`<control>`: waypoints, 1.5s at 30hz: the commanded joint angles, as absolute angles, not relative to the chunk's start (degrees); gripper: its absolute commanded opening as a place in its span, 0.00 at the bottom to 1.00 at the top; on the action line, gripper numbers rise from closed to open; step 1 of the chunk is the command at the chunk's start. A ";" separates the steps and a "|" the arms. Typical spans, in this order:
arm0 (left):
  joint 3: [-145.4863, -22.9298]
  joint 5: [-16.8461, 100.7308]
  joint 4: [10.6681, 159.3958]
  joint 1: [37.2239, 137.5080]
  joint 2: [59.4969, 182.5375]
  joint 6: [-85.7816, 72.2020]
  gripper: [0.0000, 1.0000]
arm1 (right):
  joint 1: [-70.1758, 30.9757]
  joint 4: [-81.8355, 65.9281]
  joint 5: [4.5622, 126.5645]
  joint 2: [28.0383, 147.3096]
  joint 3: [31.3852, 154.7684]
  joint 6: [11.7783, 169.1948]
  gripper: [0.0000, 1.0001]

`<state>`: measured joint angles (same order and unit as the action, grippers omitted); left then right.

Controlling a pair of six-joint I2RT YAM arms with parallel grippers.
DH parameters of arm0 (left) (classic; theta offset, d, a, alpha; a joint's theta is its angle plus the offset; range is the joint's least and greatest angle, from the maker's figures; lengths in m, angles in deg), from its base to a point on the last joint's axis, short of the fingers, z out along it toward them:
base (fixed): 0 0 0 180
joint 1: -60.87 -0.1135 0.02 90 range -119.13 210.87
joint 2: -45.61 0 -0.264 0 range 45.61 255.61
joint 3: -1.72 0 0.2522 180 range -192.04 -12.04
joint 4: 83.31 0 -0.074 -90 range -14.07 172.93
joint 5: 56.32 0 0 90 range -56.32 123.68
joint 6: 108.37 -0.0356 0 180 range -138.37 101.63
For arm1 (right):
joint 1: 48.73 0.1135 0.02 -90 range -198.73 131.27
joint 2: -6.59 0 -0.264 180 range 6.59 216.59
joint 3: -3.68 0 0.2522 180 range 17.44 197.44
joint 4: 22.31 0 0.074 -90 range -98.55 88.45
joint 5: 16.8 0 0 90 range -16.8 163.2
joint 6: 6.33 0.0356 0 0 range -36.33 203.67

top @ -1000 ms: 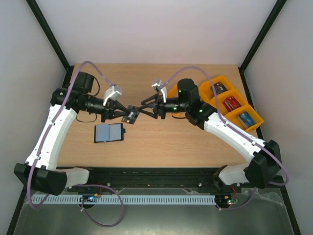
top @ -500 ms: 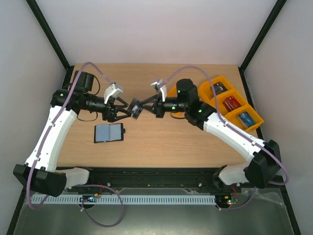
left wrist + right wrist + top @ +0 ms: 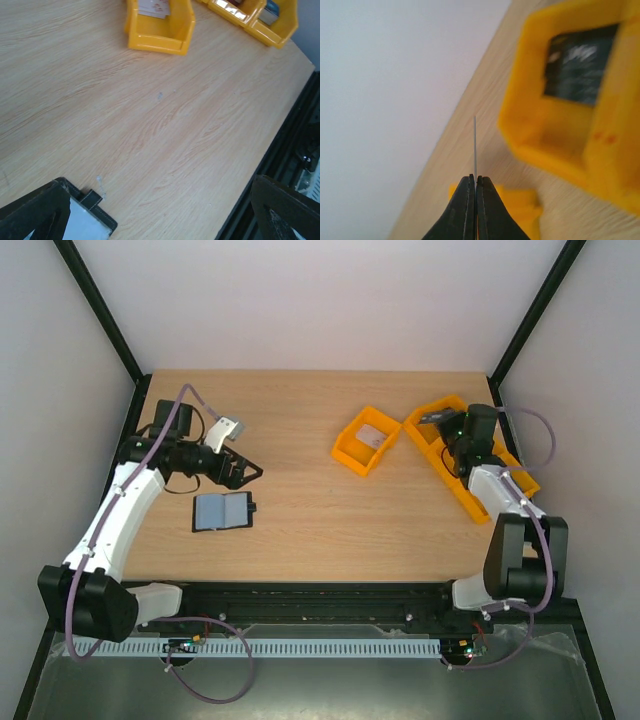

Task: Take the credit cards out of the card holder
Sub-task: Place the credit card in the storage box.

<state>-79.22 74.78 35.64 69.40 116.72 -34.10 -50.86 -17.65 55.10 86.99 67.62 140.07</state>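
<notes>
Left gripper [image 3: 247, 472] jaws apart, with the open card holder [image 3: 222, 511] flat on the table [image 3: 330, 530] near its 7 o'clock; right gripper [image 3: 474, 179] clamped on a thin, edge-on credit card [image 3: 474, 142] over the orange trays [image 3: 472, 462].

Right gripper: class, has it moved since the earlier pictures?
Yes. The right gripper has swung right from the table's middle to above the orange bin row.

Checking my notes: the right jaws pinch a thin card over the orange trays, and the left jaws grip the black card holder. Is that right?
Not quite. The left gripper has its jaws open and empty; the card holder lies open on the table, as the top view shows. The rest holds.
</notes>
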 commanded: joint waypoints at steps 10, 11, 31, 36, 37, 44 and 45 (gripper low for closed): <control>-77.86 73.40 37.06 67.02 118.11 -35.45 0.99 | -56.20 -23.08 76.19 107.49 80.58 156.83 0.02; -77.94 73.37 36.93 67.02 118.56 -35.61 0.99 | -56.23 -22.66 76.45 108.52 81.61 157.32 0.02; -78.59 73.80 35.83 67.02 120.93 -37.00 0.99 | -56.37 -22.94 77.51 123.37 91.91 163.00 0.02; -78.66 74.56 35.38 67.02 120.68 -37.39 0.99 | -56.43 -22.01 76.48 123.83 92.50 163.01 0.16; -78.66 74.88 35.18 67.02 120.67 -37.62 0.99 | -56.54 -21.92 76.48 123.64 92.39 163.00 0.22; -78.67 75.47 34.77 67.02 120.32 -37.95 0.99 | -56.72 -20.14 77.47 120.64 94.12 159.51 0.52; -78.66 75.58 34.76 67.02 120.24 -37.97 0.99 | -56.72 -19.91 77.75 120.11 94.62 158.84 0.56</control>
